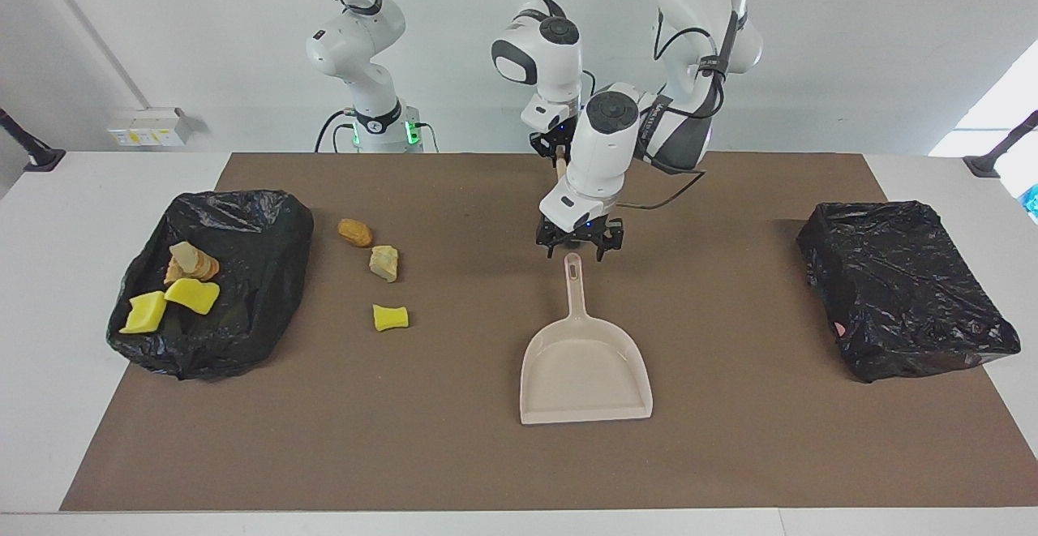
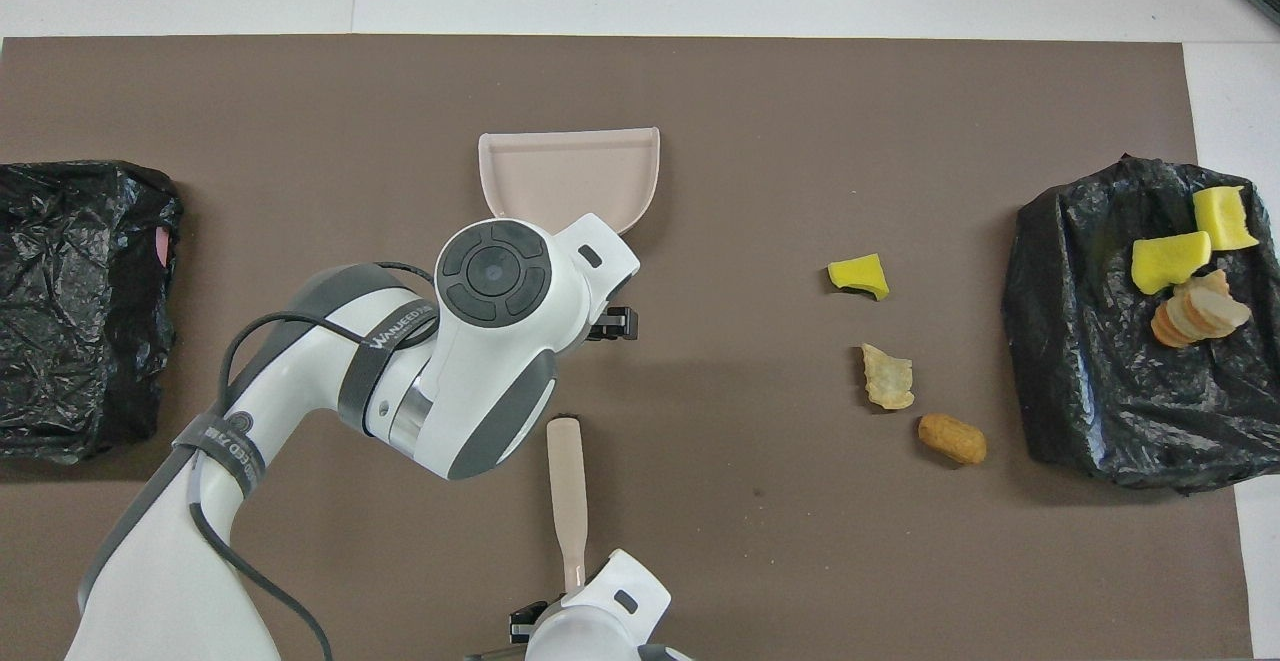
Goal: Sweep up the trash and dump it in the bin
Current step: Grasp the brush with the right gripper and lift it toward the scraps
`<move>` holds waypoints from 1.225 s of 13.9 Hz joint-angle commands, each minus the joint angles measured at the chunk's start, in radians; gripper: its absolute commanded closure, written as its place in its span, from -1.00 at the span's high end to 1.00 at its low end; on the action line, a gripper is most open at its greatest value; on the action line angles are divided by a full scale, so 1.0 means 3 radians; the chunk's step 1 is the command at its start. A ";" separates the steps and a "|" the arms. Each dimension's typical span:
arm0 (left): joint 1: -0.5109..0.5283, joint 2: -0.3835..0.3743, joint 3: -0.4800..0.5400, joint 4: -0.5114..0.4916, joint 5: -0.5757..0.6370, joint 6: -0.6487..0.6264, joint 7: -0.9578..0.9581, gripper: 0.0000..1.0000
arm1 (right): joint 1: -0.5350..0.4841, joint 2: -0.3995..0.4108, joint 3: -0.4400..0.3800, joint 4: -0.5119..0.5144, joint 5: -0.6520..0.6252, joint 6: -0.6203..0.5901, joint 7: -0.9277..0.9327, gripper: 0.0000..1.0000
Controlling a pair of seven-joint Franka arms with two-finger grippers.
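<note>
The left gripper [image 1: 579, 249] hangs low over the tip of the dustpan's handle [image 1: 574, 283], its jaws spread wide to either side of the tip and holding nothing. It does not touch the handle. The step in hand looks like taking up the dustpan [image 1: 585, 374]. To do it well, the gripper should come down square over the narrow handle, a little toward the pan from the hanging hole, and close only once both fingers flank the handle, or the flat pan may swivel on the mat [image 1: 730, 455].

The right gripper [image 1: 558, 147] is closed on the end of the brush [image 2: 566, 486], which lies just on the robots' side of the left gripper.

The loose trash lies well off toward the right arm's end of the table — a yellow sponge piece [image 1: 390, 317], a beige lump [image 1: 384, 263] and an orange-tan chunk [image 1: 355, 233]. Further that way, the black-lined bin [image 1: 243, 220] already holds some scraps. A second black-lined bin [image 1: 900, 276] sits toward the left arm's end.
</note>
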 commanded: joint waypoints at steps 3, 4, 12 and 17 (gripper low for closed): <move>-0.0036 -0.0034 0.0020 -0.0146 -0.0017 0.0199 -0.0010 1.00 | -0.0211 -0.0176 0.0018 0.0009 -0.0035 -0.0314 0.0164 -1.00; -0.0031 -0.0028 0.0020 -0.0140 -0.0017 0.0220 -0.0031 1.00 | -0.0226 -0.0237 0.0018 0.0009 -0.0030 -0.0411 0.0164 -1.00; 0.0009 0.0008 0.0025 -0.0242 -0.0017 0.0491 -0.0062 1.00 | -0.0931 -0.0789 0.0013 -0.0058 -0.0014 -0.1219 -0.0228 -1.00; 0.0030 0.0058 0.0025 -0.0268 -0.0017 0.0634 -0.0031 1.00 | -0.1396 -0.0948 -0.0003 0.0008 -0.0020 -0.1608 -0.0791 -1.00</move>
